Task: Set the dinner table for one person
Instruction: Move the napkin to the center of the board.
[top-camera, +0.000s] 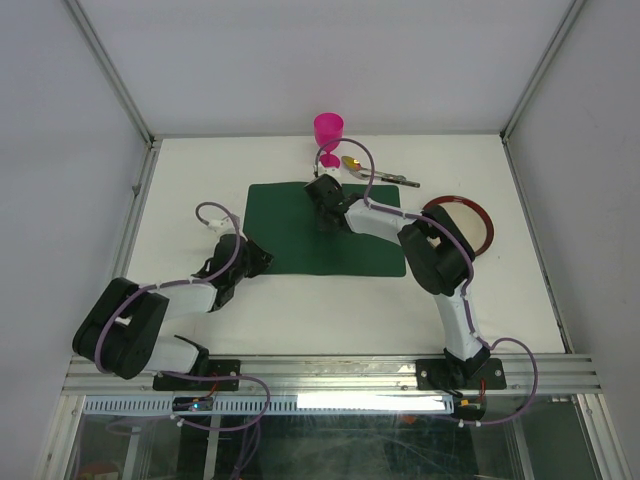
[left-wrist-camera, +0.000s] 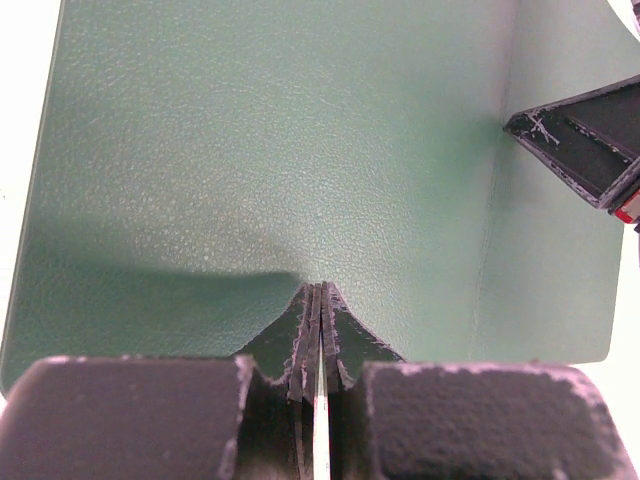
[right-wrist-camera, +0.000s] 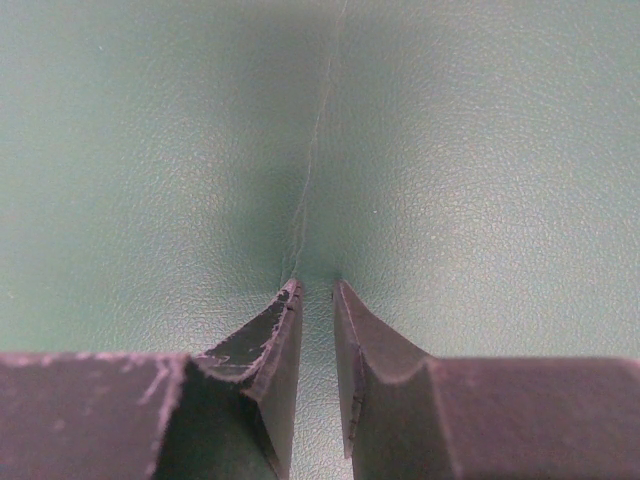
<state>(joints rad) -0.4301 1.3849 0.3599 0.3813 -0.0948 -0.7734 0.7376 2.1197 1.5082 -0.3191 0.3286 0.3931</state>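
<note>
Top external view: the white worktop (top-camera: 520, 290) fills the frame between its metal rails. A green mat (top-camera: 290, 235) lies flat near its centre. From the mat, a pink cup (top-camera: 328, 128) stands at 12 o'clock by the far edge. A gold spoon (top-camera: 352, 163) and a dark-handled piece of cutlery (top-camera: 396, 181) lie at 1 o'clock. A red-rimmed plate (top-camera: 489, 230) sits at 3 o'clock, partly hidden by the right arm.

The left tool (top-camera: 256, 257) is at the mat's 8 o'clock corner. In the left wrist view its fingers are pressed together right at the mat's near edge. I cannot tell if that edge is nipped between them.

The right tool (top-camera: 325, 200) is on the mat towards 12 o'clock. In the right wrist view its tips rest on the green surface with a narrow gap between them, and nothing shows in that gap. A faint crease runs away from the tips.

I judge the mat is being squared and smoothed, the first step of the setting. Plate, cup and cutlery are all off the mat.

Next, both tools should come straight up off the mat so it does not drag. The right arm, nearest the plate, would then swing to 3 o'clock and spread its fingers for the rim. The plate goes on the middle of the mat.
</note>
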